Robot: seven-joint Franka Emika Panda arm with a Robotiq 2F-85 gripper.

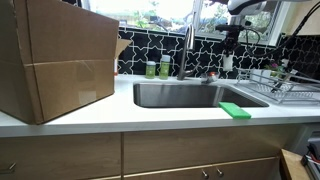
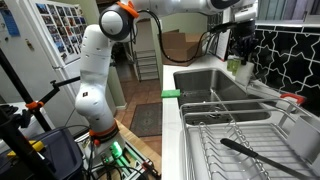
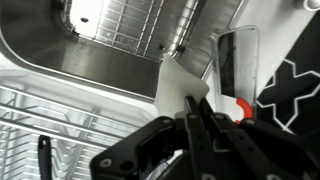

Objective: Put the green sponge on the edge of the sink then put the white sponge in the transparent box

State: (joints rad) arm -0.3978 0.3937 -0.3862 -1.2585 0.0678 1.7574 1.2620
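The green sponge (image 1: pixel 235 110) lies on the front edge of the steel sink (image 1: pixel 180 95); it also shows in an exterior view (image 2: pixel 171 95). My gripper (image 1: pixel 229 48) hangs above the back right corner of the sink, shut on the white sponge (image 1: pixel 228 62), which hangs below the fingers (image 2: pixel 235 63). In the wrist view the white sponge (image 3: pixel 178 85) sticks out between the shut fingers (image 3: pixel 195 112). The transparent box (image 3: pixel 239 60) stands on the counter just beyond the sponge, beside the sink's rim.
A wire dish rack (image 1: pixel 285 85) with a black utensil (image 2: pixel 250 152) stands beside the sink. A faucet (image 1: pixel 185 45) and two green bottles (image 1: pixel 157 68) stand behind the sink. A big cardboard box (image 1: pixel 55 60) fills the counter's other end.
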